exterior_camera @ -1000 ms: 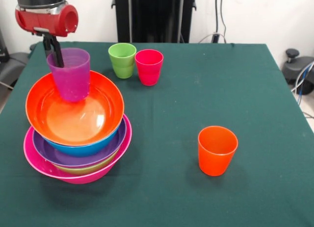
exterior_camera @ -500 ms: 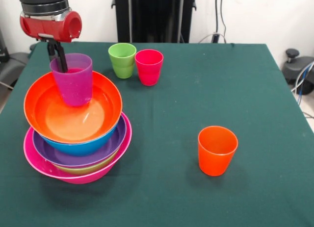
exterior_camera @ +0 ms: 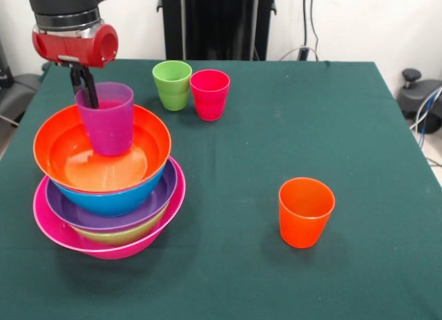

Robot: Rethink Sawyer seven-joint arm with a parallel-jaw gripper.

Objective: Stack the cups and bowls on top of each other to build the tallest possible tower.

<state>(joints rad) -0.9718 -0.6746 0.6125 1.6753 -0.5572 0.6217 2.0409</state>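
Pinched at its rim by the end effector (exterior_camera: 87, 92), the purple cup (exterior_camera: 107, 119) now sits lower in the tower's (exterior_camera: 107, 195) orange bowl (exterior_camera: 76, 161) by the desk's (exterior_camera: 290, 126) edge.

White wall (exterior_camera: 359, 16) behind green-clothed table (exterior_camera: 290, 126); cables (exterior_camera: 309, 23), perhaps, hang down.

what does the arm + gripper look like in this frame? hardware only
Black cylindrical arm segment with a silver ring, ending in a glossy red wrist housing with a round red cap on its side. Below it hangs a slim black gripper with thin dark fingers. No cables or markings visible.
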